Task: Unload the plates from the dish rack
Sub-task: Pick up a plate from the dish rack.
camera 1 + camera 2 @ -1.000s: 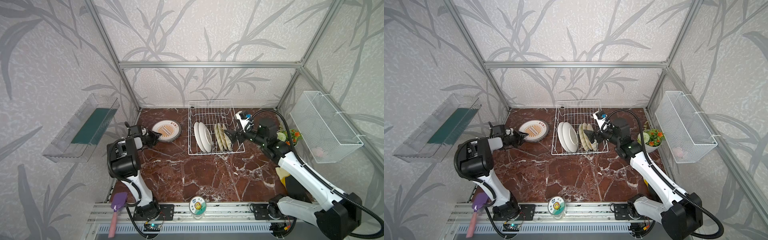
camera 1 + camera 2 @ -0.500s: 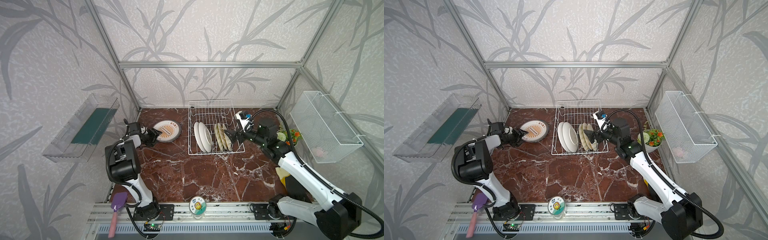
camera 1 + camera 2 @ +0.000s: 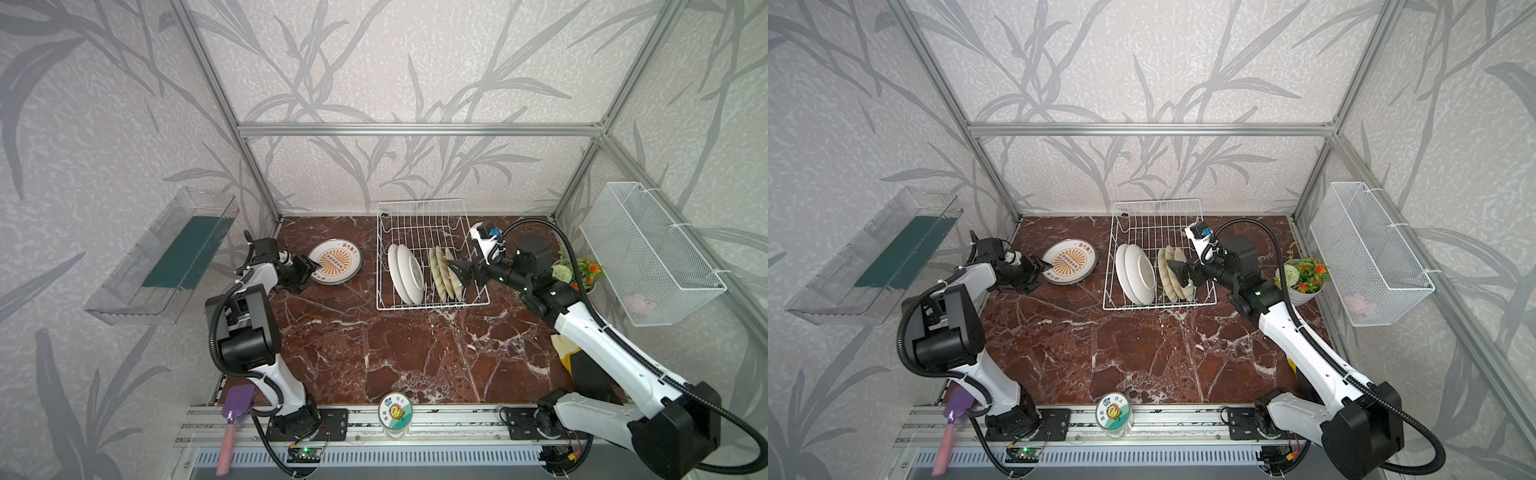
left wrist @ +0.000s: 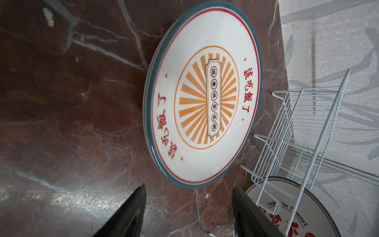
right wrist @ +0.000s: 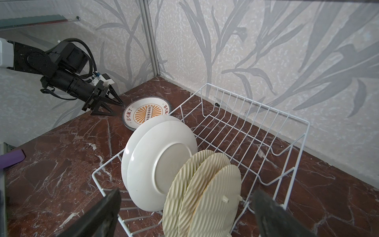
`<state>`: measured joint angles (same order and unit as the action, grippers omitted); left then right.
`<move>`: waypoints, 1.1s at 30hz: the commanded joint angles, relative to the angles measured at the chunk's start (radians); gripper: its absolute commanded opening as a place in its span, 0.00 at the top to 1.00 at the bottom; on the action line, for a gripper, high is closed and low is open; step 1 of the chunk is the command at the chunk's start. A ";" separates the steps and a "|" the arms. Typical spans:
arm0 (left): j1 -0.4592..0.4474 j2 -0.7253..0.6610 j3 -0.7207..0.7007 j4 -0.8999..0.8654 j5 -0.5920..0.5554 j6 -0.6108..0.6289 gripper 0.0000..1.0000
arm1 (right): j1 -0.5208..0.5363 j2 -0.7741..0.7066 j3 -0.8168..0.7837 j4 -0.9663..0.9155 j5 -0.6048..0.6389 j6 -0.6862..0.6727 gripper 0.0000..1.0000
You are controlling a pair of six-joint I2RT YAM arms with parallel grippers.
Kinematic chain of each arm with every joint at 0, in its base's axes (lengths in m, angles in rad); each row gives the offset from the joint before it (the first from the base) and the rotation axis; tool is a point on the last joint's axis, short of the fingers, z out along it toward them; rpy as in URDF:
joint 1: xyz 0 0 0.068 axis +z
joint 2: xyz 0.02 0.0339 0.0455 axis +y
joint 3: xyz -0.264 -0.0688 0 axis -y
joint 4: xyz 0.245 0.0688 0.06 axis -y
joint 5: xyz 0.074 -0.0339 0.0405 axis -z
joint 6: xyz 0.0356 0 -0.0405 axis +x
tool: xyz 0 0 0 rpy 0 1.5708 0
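Observation:
The white wire dish rack (image 3: 419, 202) (image 3: 1156, 202) stands at the back of the marble table. Upright in it are two white plates (image 3: 405, 273) (image 5: 155, 164) and three wicker plates (image 3: 444, 274) (image 5: 205, 190). More sunburst plates (image 3: 336, 267) (image 4: 203, 96) lie stacked flat on the table left of the rack. My left gripper (image 3: 307, 272) (image 4: 188, 186) is open and empty, just off the stack's near rim. My right gripper (image 3: 453, 268) (image 5: 187, 191) is wide open at the wicker plates, its jaws apart on either side and gripping nothing.
A clear plastic shelf (image 3: 166, 257) hangs on the left wall and a white mesh basket (image 3: 648, 253) on the right wall. A flower pot (image 3: 577, 272) stands behind my right arm. A purple spatula (image 3: 235, 415) and a labelled can (image 3: 395, 411) sit by the front rail.
My left gripper's jaws have widened beside the stacked plate's rim and hold nothing. My right arm has stayed put at the wicker plates.

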<state>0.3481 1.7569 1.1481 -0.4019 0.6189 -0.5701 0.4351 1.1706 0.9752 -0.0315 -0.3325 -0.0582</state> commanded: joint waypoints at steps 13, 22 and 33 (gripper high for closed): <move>-0.131 -0.164 0.113 -0.083 -0.020 0.174 0.36 | 0.005 0.018 0.013 0.004 0.014 0.010 0.01; -0.224 -0.245 0.187 -0.054 0.111 0.131 0.26 | 0.007 0.027 0.005 0.023 0.014 0.061 0.01; -0.435 -0.232 0.239 -0.148 0.125 0.180 0.29 | 0.007 0.025 -0.004 0.029 0.044 0.077 0.01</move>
<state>-0.0566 1.5158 1.3396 -0.4839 0.7391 -0.4343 0.4358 1.1973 0.9733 -0.0261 -0.3084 0.0105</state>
